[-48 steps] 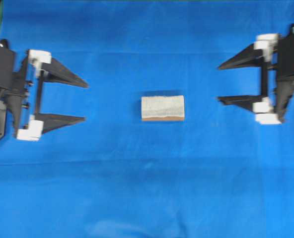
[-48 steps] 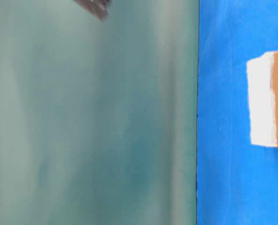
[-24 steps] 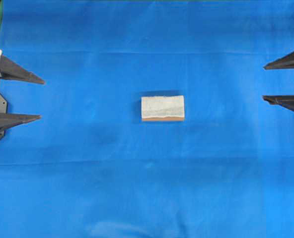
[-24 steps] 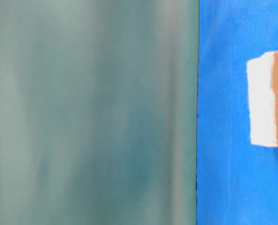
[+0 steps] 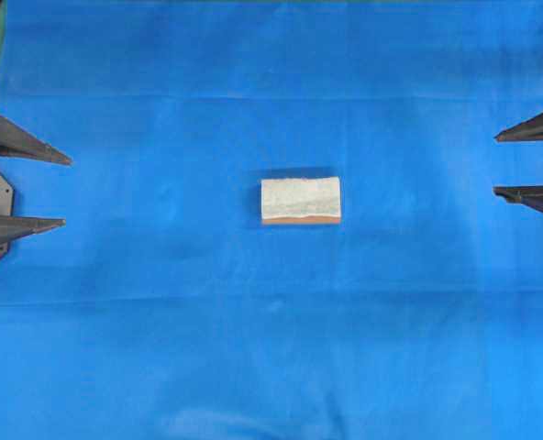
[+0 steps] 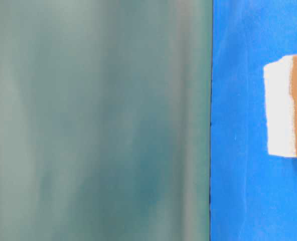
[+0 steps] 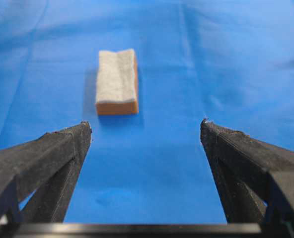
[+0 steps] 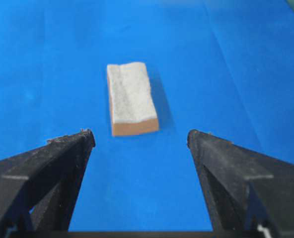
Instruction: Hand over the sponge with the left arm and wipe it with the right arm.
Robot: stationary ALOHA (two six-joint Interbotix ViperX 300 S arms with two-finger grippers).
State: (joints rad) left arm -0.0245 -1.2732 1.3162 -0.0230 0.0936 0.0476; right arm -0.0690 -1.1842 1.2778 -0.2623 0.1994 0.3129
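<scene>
On the middle of the table (image 5: pixel 161 367), which is covered with a blue cloth, we see the sponge (image 5: pixel 300 199) lying flat, with its pale fuzzy side up and the thin orange-brown layer below. From the overhead view its long axis runs left to right, so one short end points to each arm, and the orange-brown edge shows along the side nearer the bottom of that view. From each wrist view we look along its length: a short end faces the camera and the sponge stretches away from it.

At the left edge of the overhead view we find the left pincer (image 5: pixel 67 191), with its two black fingers spread wide and nothing between them. At the right edge we find the right pincer (image 5: pixel 494 164), also spread wide and holding nothing. Both are well apart from the sponge, and their tips point toward it.

From the table-level view only one part of the sponge shows, at the right edge, on the blue cloth.
</scene>
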